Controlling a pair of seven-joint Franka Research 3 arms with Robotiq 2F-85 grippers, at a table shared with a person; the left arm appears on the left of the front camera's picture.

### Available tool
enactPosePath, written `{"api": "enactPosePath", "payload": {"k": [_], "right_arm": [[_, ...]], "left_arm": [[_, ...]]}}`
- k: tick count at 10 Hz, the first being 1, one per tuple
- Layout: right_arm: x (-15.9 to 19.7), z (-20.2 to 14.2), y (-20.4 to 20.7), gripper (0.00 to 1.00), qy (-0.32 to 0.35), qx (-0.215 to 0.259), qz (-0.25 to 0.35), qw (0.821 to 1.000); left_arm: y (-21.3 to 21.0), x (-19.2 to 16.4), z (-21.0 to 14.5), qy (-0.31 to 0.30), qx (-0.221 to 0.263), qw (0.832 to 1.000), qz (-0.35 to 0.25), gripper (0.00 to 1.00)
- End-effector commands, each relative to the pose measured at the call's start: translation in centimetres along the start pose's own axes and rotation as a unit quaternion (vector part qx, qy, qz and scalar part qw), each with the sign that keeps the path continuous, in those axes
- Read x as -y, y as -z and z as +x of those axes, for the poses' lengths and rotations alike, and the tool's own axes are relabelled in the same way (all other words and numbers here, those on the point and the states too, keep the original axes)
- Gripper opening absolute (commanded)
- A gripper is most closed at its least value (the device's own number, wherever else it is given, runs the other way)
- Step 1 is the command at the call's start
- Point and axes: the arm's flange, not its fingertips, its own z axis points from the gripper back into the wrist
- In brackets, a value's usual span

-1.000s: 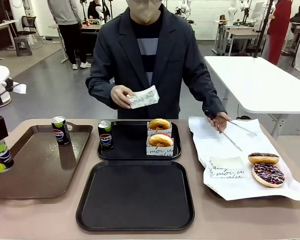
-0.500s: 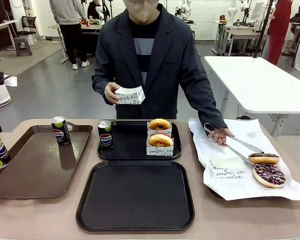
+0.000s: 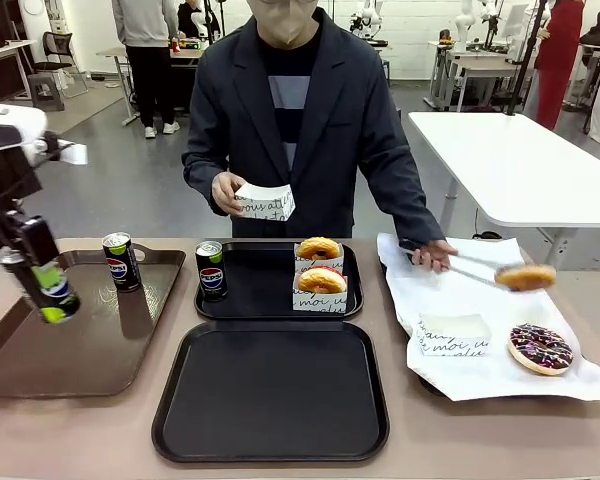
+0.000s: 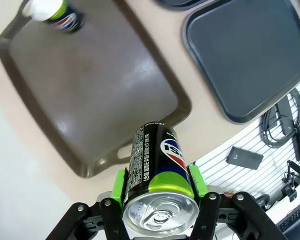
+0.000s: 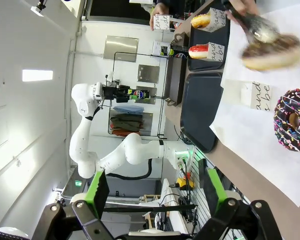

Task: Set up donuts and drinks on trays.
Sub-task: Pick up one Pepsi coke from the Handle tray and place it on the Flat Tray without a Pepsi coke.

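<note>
I had the left pincer (image 4: 158, 184) clamped on a Pepsi can (image 4: 157, 155), green pads on both sides, the can tilted in the air over the left part of the brown tray (image 3: 80, 350). The right pincer (image 5: 156, 192) stood apart and empty. My worries: a round, slick can in a tilted hold could slide out and drop onto the brown tray or the worktop (image 3: 430, 440). A low sweep right toward the empty near black tray (image 3: 270, 390) could knock the second can (image 3: 120, 262) on the brown tray, or the third can (image 3: 211, 270) at the far black tray's (image 3: 270, 300) left edge. Setting it down tilted, or on a raised rim, would probably topple it. The person's hand (image 3: 435, 255) held a donut (image 3: 525, 277) in tongs over the white paper (image 3: 450, 290) on the right. Their other hand held an open sleeve (image 3: 265, 202) beyond the far tray, where two sleeved donuts (image 3: 321, 278) sat. Reaching in there risked a clash.
</note>
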Motion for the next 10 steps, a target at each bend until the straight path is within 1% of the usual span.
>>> {"api": "enactPosePath", "payload": {"k": [1,6,10], "right_arm": [[-0.1,0.1,0.0,1.00,-0.004,0.000,0.003,1.000],[-0.1,0.1,0.0,1.00,-0.004,0.000,0.003,1.000],[-0.1,0.1,0.0,1.00,-0.004,0.000,0.003,1.000]], "left_arm": [[0.5,1.2,3.1,0.012,-0.010,1.000,-0.016,0.59],[3.6,6.1,8.4,0.054,-0.040,0.998,-0.015,0.59],[6.4,9.1,13.1,0.065,-0.038,0.997,-0.023,0.59]]}}
